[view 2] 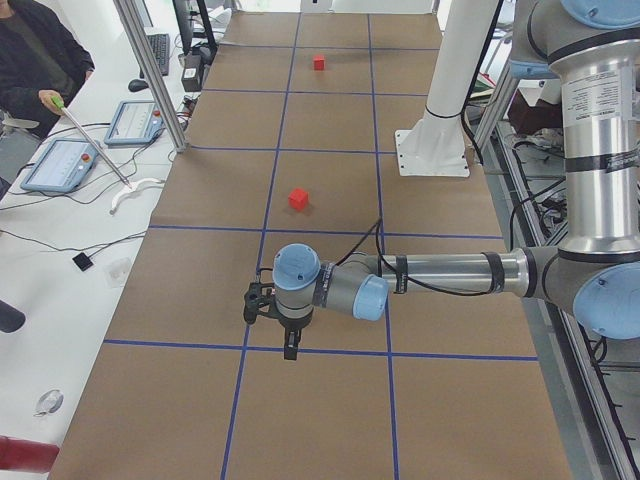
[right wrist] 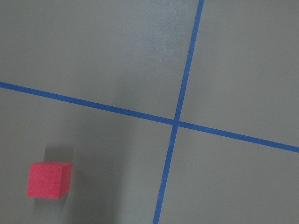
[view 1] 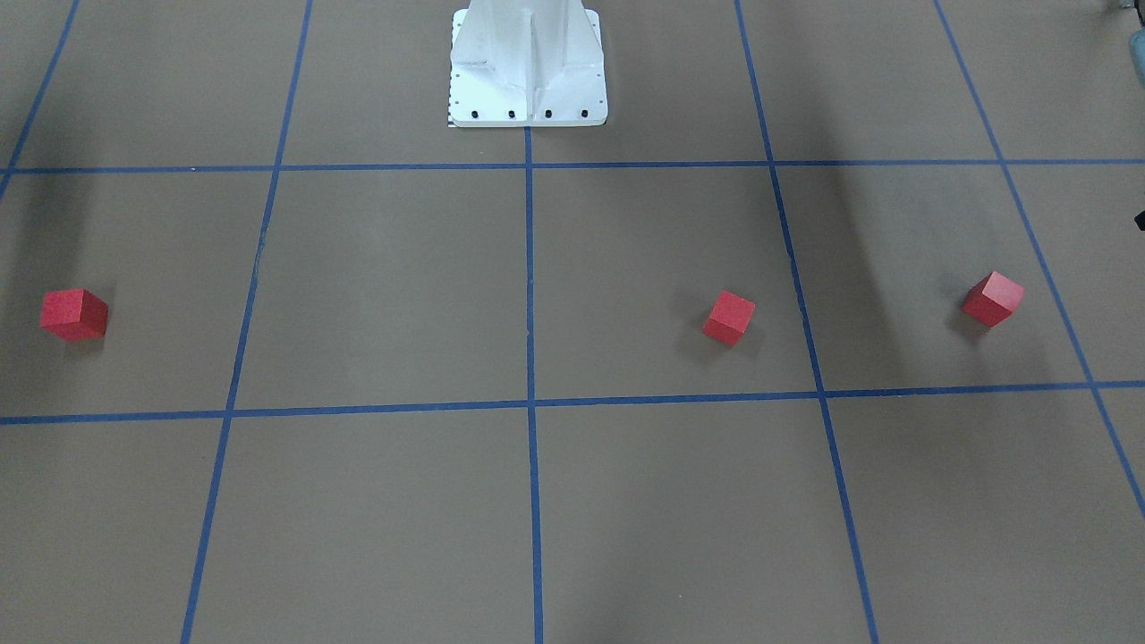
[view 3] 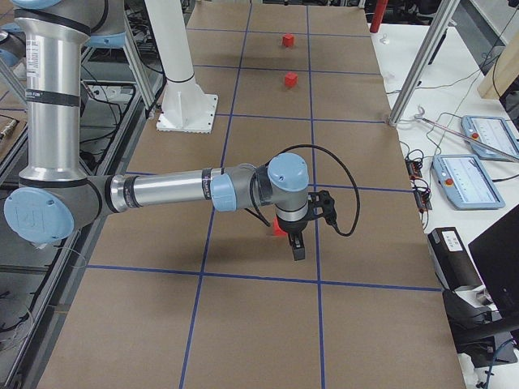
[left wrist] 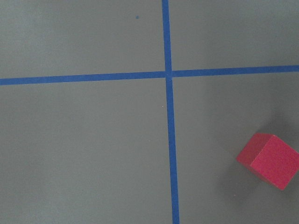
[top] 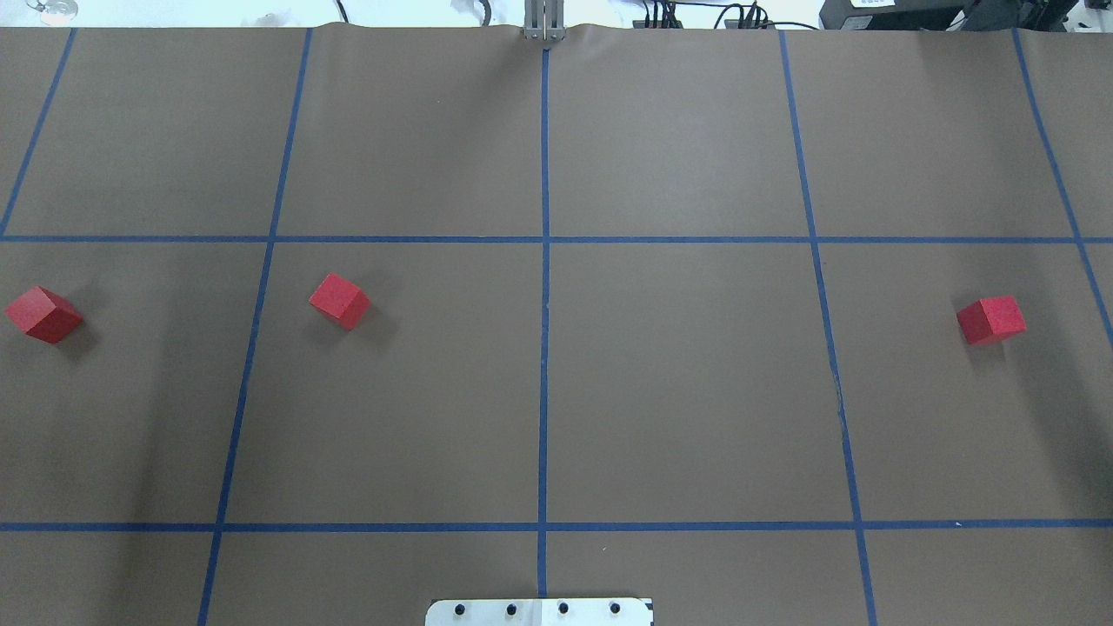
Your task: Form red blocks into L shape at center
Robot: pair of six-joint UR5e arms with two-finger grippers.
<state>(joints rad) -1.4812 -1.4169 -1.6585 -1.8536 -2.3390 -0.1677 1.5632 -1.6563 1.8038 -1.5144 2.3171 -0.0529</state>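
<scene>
Red and matte, the three red blocks sat well apart on the brown paper desk (top: 696,409), none yet at the center (top: 578,382) beside the middle blue tape line (top: 543,382). In the overhead view the outer left block (top: 43,314) lay by the left edge. The inner left block (top: 339,301) was one square in, left of the middle line, and the right block (top: 991,319) lay far over on the other side.

The left gripper (view 2: 289,348) hung pointing down over the desk, with a block low and to the right in its wrist view. The right gripper (view 3: 297,248) hung just beside the right block. Both showed only from the side, so I could not tell whether their fingers stood apart or together.

The cubes looked light, stiff and not slippery. I judged that the best hold would be across two opposite flat faces, with the jaws squared to each turned cube.
</scene>
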